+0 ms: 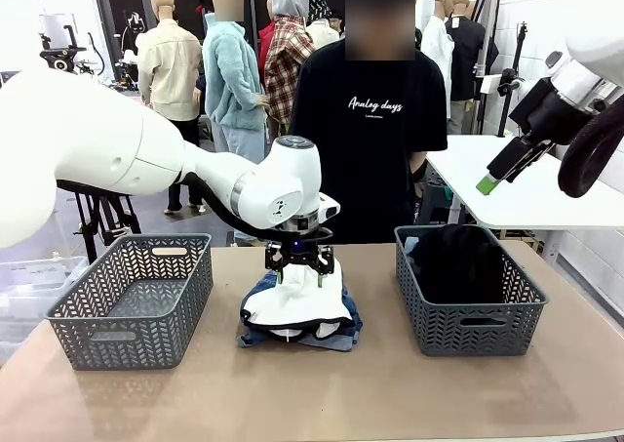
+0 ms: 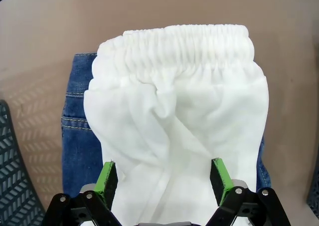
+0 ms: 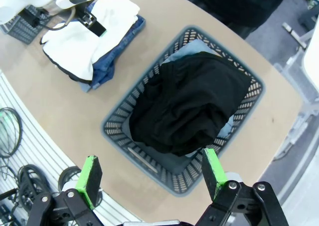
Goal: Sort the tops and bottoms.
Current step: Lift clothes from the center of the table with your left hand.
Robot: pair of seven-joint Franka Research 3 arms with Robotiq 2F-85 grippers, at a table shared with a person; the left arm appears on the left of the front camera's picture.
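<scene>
White garment (image 2: 174, 111), soft, gathered elastic edge, lies on the surface (image 1: 390, 393) over the denim shorts (image 2: 77, 136), hiding all but stitched blue margins. Left pincer (image 2: 162, 168) spread, green pads flanking the white cloth. Bulky black top (image 3: 189, 106) fills the grey lattice basket (image 1: 439, 330), with pale blue cloth barely visible beneath; right pincer (image 3: 149, 161) spread above it.

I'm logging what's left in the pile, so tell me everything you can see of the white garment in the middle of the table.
The white garment is soft, black-trimmed cloth, loosely folded and creased, with a gathered elastic band along one edge. It lies on top of the denim shorts, which stick out beside it, on the table between two grey baskets. The left gripper is open over it, one green pad at each side of the cloth.
</scene>
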